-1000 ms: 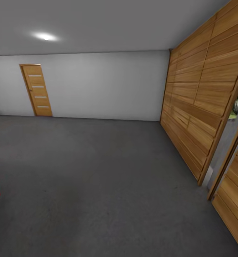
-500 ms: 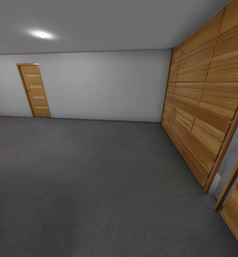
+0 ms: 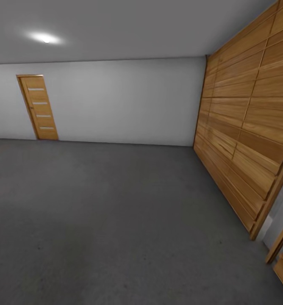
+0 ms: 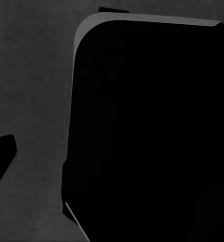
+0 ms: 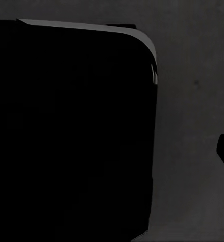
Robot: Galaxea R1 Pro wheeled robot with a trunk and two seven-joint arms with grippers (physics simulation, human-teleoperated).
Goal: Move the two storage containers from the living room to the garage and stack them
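- Since a second ago the head view has swung: the red shape at its left edge is gone, and the slatted wooden door (image 3: 247, 127) fills more of the right.
- Dark grey floor (image 3: 116, 220) spreads ahead, with a small wooden door (image 3: 37, 108) in the pale far wall (image 3: 124, 101).
- Wrist views show a big black shape (image 4: 152, 136) over grey floor; I cannot tell how the fingers stand.

The head camera looks from standing height across the garage, forward and slightly down, over the dark grey floor (image 3: 116, 220) toward the pale back wall (image 3: 120, 101) with its narrow wooden door (image 3: 37, 108); the slatted panel door (image 3: 247, 140) runs along the right. Both wrist cameras face down, close to a black body (image 4: 152, 136) and (image 5: 71, 131), sharing that floor (image 4: 31, 91).
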